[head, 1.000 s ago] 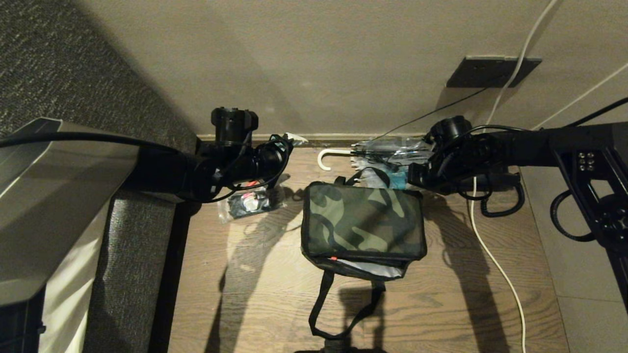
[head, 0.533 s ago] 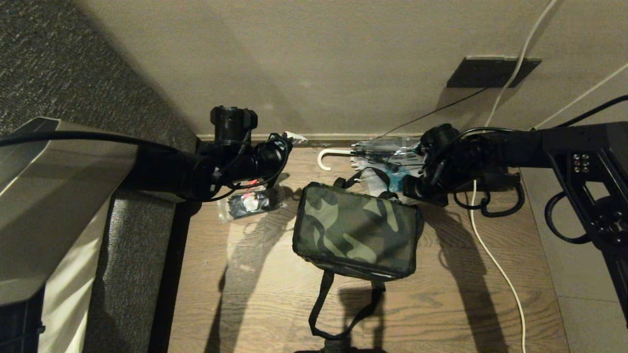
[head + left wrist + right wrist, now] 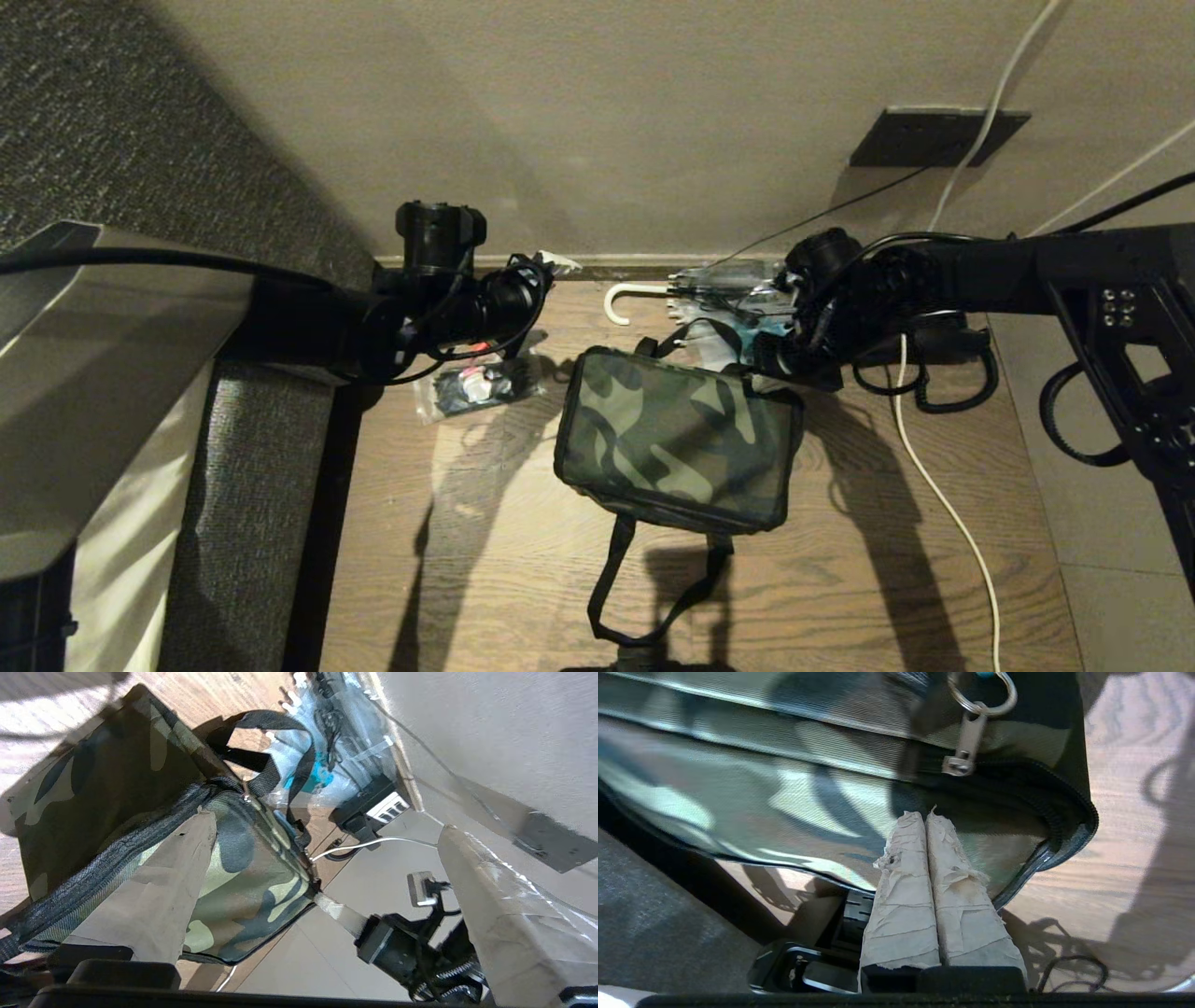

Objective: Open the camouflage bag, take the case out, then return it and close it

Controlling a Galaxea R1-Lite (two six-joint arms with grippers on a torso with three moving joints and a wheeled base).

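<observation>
The camouflage bag lies flat on the wooden floor, its black strap trailing toward me. My right gripper is at the bag's far right corner. Its taped fingers are shut with nothing between them, their tips against the bag's side just below the zip pull and ring. My left gripper hovers wide open and empty to the left of the bag. The case is hidden.
A clear packet of black items lies left of the bag. By the wall are a white umbrella handle, plastic packets and a black telephone. A white cable runs down the right. Grey upholstery borders the left.
My right gripper has moved left onto the bag's far right corner. The bag has slid and turned a little to the left, and the pale strip at its near edge no longer shows.
</observation>
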